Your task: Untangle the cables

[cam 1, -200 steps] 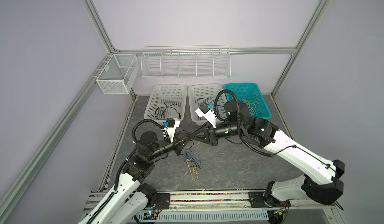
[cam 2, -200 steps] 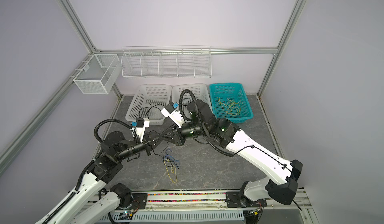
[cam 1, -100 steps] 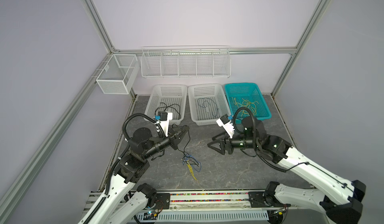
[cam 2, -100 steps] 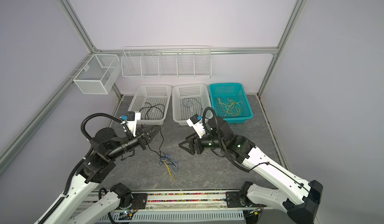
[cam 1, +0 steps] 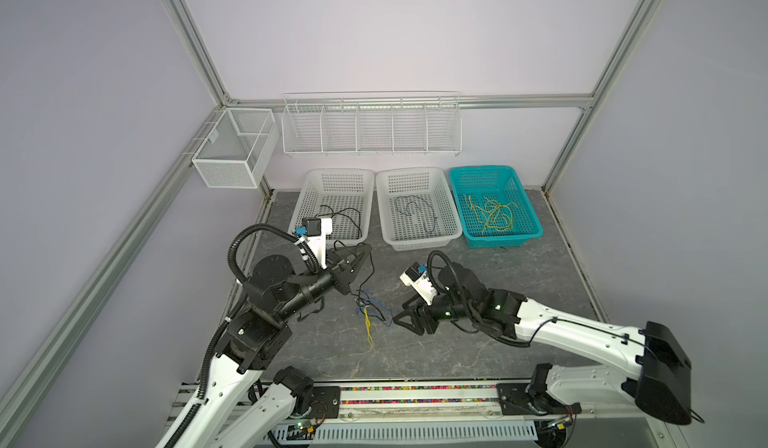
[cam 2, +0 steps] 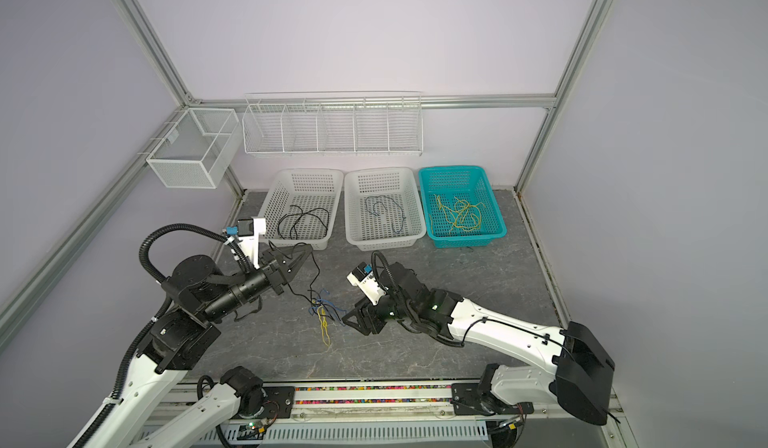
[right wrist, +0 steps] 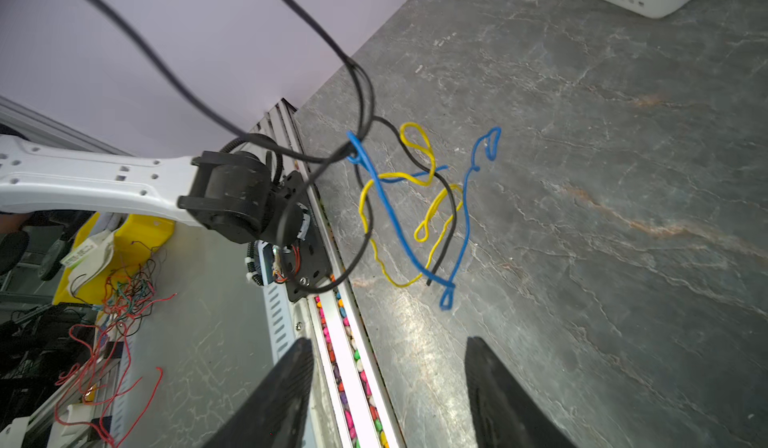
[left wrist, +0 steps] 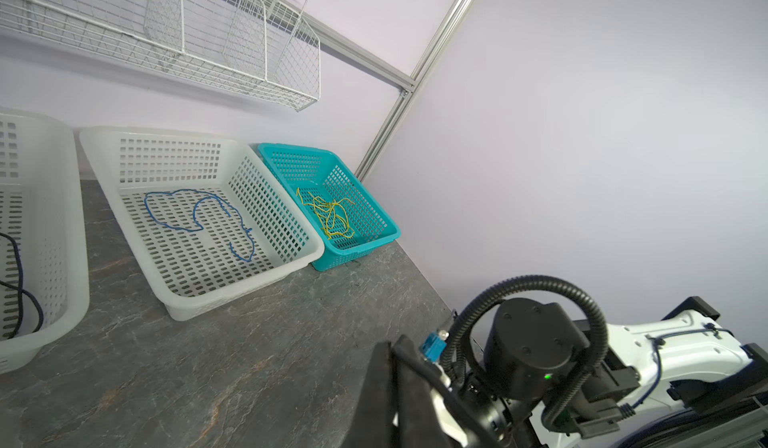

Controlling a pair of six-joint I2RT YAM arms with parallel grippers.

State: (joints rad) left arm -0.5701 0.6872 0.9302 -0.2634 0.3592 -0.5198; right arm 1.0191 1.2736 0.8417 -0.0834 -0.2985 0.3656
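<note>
Jaws apart on the right gripper [right wrist: 388, 340], with nothing between them. It sits toward the counter's [cam 1: 519, 284] near edge, nose pointed straight at the tangle [right wrist: 415, 209], which lies just ahead of its fingertips. That tangle rests on the bare counter between the two arms, left of the middle. Up close you can pick it apart: a blue strand [right wrist: 390, 217] crossing a yellow strand [right wrist: 361, 203] in loose loops, both flat on the stone, and a black strand [right wrist: 166, 70] threaded through them that climbs up off the counter.

Follow that black strand and it runs up to the left gripper [cam 1: 361, 254]. Its jaws are closed on the strand, and slack loops around its fingers. That gripper is farther back, toward the counter's left edge, right by the front rim of the left white basket [cam 1: 299, 213].

Now the far edge, three baskets in a row. The left white basket has a black cable [cam 1: 347, 217] curled on its floor. The middle white basket [cam 1: 453, 217] holds a blue cable [cam 1: 415, 213]. The teal basket [cam 1: 528, 213], in the far right corner, holds yellow cables [cam 1: 492, 217] in a loose heap.

Behind them on the back wall hangs a white wire shelf [cam 1: 370, 126], and a mesh box [cam 1: 232, 155] is mounted on the left rail.
</note>
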